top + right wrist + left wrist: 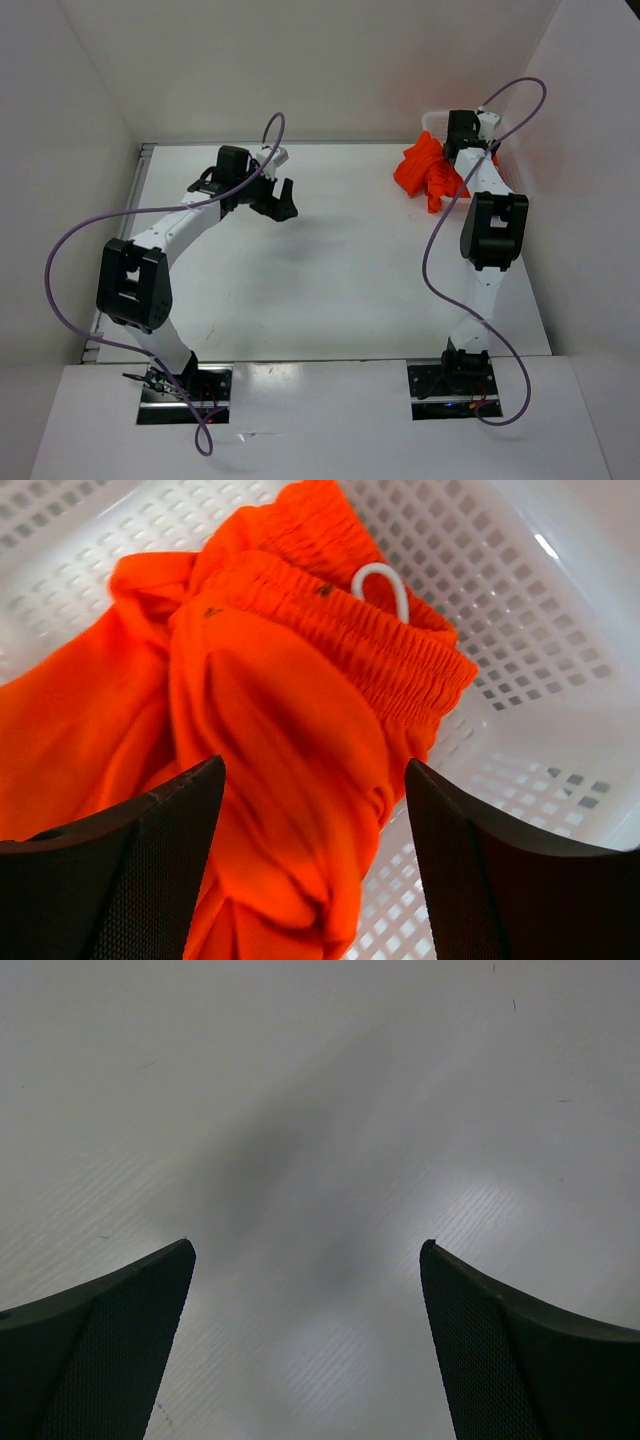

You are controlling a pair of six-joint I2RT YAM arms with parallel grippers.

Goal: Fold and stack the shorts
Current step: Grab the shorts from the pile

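While the shorts (280, 730) lie in a basket (520, 630), the right fingers (120, 880) hover above (spread apart). The left fingers (90, 1360) gape over the table (320, 1110).

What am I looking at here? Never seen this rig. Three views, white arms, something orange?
Two white robot arms are bolted at the near edge of a table. The top view looks down from above and behind them. The other two pictures come from a camera on each wrist; the dark wedges at the bottom are that arm's own fingers. The left pincer is open over bare table, holding nothing. The right pincer is open too, poised above bunched orange shorts that lie in a white perforated basket at the far right corner. Nothing is gripped yet.
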